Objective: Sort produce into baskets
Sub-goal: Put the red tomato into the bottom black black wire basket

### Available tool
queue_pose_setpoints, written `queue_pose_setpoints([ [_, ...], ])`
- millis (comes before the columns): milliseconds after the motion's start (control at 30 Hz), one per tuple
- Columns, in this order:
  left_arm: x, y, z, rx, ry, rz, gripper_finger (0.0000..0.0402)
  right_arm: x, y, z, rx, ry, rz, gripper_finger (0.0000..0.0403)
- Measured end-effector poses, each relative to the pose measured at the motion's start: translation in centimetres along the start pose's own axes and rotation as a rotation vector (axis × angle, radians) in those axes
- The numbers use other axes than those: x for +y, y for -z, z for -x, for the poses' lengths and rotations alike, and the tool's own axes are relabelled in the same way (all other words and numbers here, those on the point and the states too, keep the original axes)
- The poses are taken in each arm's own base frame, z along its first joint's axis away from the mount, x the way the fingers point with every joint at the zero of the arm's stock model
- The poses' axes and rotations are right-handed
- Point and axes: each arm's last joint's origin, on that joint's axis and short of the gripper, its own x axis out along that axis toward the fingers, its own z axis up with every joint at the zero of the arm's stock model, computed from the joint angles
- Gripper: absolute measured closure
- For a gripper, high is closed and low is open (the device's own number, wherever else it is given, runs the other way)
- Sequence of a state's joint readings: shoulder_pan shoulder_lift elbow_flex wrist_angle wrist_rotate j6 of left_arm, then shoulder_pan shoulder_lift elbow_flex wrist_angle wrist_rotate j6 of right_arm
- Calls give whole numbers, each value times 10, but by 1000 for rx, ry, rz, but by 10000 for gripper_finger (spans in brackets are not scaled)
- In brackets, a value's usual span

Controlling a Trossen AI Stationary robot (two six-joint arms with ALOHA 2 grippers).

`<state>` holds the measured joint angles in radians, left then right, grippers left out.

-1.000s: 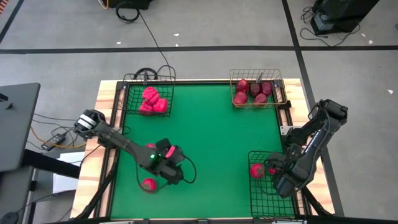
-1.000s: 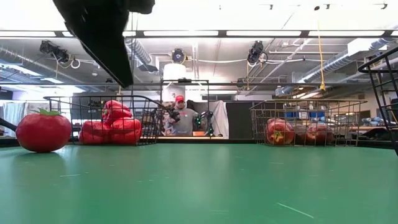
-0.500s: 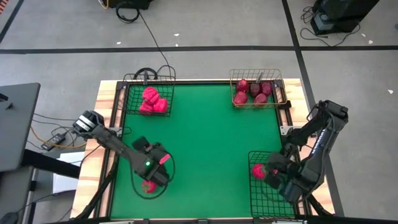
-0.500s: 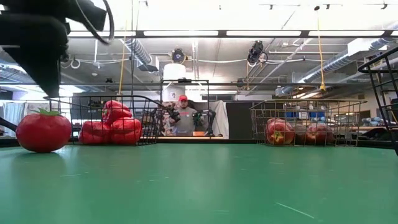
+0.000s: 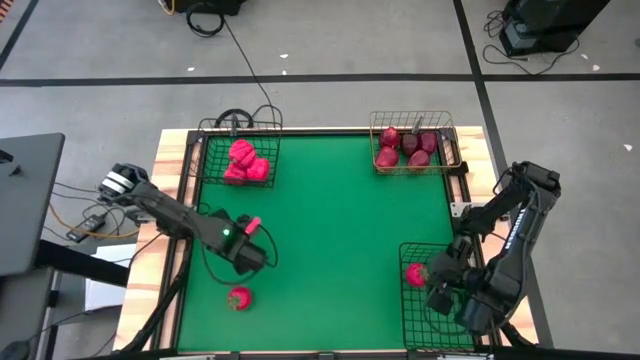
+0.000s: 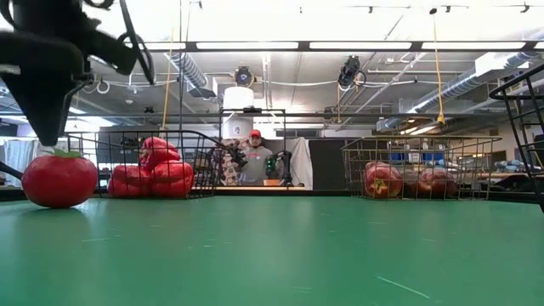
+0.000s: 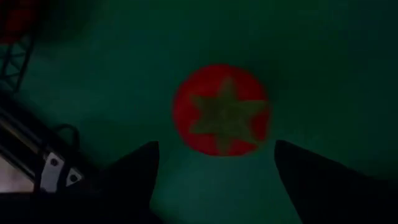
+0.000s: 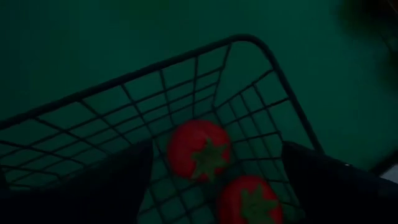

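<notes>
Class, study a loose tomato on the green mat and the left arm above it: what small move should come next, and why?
Probably lower the left hand straight onto the tomato. The hand is open, empty and above the tomato, which lies on the mat, outside every basket.

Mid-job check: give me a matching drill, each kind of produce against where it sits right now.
Things:
1. peppers
2. apples
3. loose tomatoes
4. two tomatoes

Places:
A. bare green mat, below and near the open left end effector
B. gold basket
C. long black basket, right edge
D. squarish black basket

Pairs: 1-D, 2-B, 3-A, 4-C
</notes>
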<state>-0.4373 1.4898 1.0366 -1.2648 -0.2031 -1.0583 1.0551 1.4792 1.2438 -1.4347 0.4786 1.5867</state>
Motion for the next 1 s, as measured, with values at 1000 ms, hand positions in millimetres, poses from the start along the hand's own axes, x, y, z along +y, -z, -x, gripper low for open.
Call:
queue_pose_setpoints([
  [1000, -5, -4, -68, -286, 228, -93, 156, 1, -9, -3, -68, 5, 10, 39],
])
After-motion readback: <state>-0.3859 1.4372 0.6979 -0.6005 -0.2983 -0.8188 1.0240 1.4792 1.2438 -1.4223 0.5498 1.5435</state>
